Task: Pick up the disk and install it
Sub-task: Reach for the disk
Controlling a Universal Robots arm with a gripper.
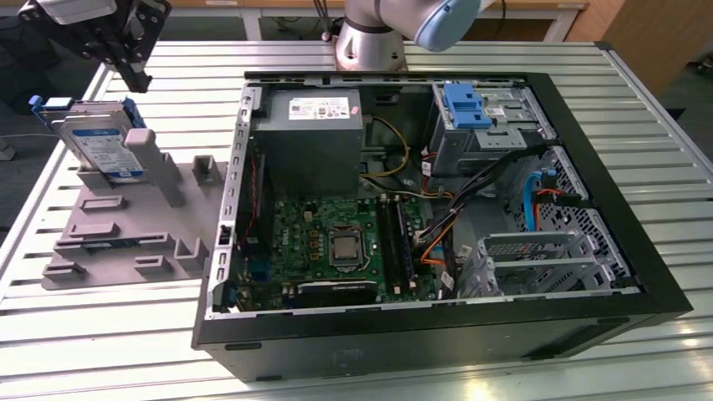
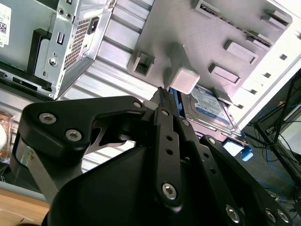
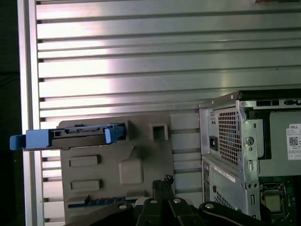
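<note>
The disk (image 1: 98,144) stands on edge in a slot of the grey fixture block (image 1: 117,230), at the exterior view's left; it is silver with a white-and-blue label and a blue bracket around it. My gripper (image 1: 139,83) hangs above and just behind it, apart from it, fingers shut together with nothing between them. In the second wrist view the gripper (image 2: 161,92) points toward the disk (image 2: 209,107), which lies beyond a grey post of the fixture block (image 2: 221,23). The first wrist view has the disk (image 3: 70,137) edge-on, with the gripper (image 3: 163,181) over the fixture block (image 3: 117,155).
An open computer case (image 1: 652,284) fills the table's middle and right, with the motherboard (image 1: 323,242), power supply (image 1: 310,125), cables and a drive bay with a blue bracket (image 1: 462,104). The arm's base (image 1: 373,33) stands behind it. Slatted metal table (image 1: 112,334) lies all around.
</note>
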